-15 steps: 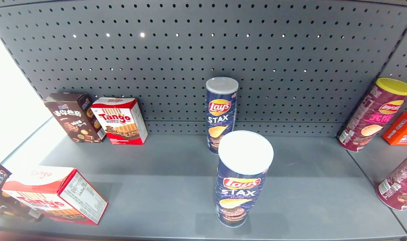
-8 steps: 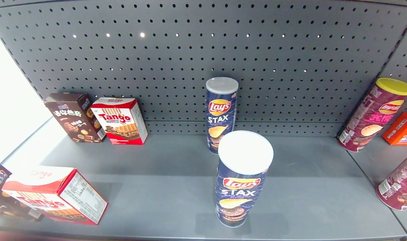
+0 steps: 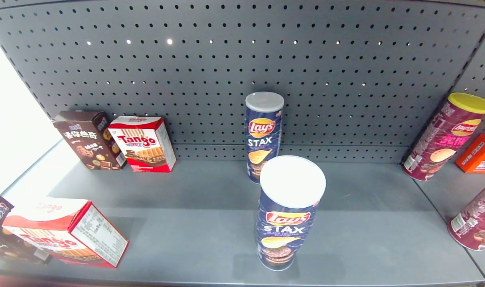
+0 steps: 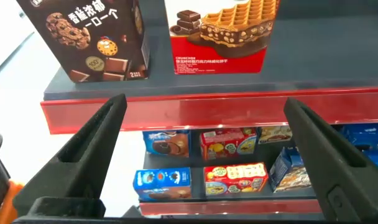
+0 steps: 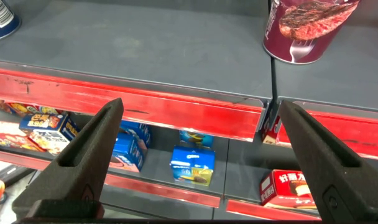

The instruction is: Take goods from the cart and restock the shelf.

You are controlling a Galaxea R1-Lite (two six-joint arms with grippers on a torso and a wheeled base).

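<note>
The tall dark-blue cardboard chip can with a white plastic lid [image 3: 287,215] stands upright towards the front of the grey metal shelf [image 3: 178,235]. A matching blue can [image 3: 263,135] stands behind it against the perforated back panel.

Both tubes are narrow and top-heavy. An arm bringing in the next item at that height could knock the front can backwards into the rear one, or forwards off the shelf.

The red-and-white wafer box [image 3: 67,233] sits askew at the front left edge. The left gripper [image 4: 206,104] hangs below the shelf's red front strip [image 4: 251,109], jaws spread wide and empty. If it rises straight up it could clip that box or the strip.

The right gripper [image 5: 201,107] is also spread and empty, below the strip near the maroon chip can [image 5: 307,25], which it could likewise strike.

Compared with a second ago, nothing on the shelf has shifted.
</note>
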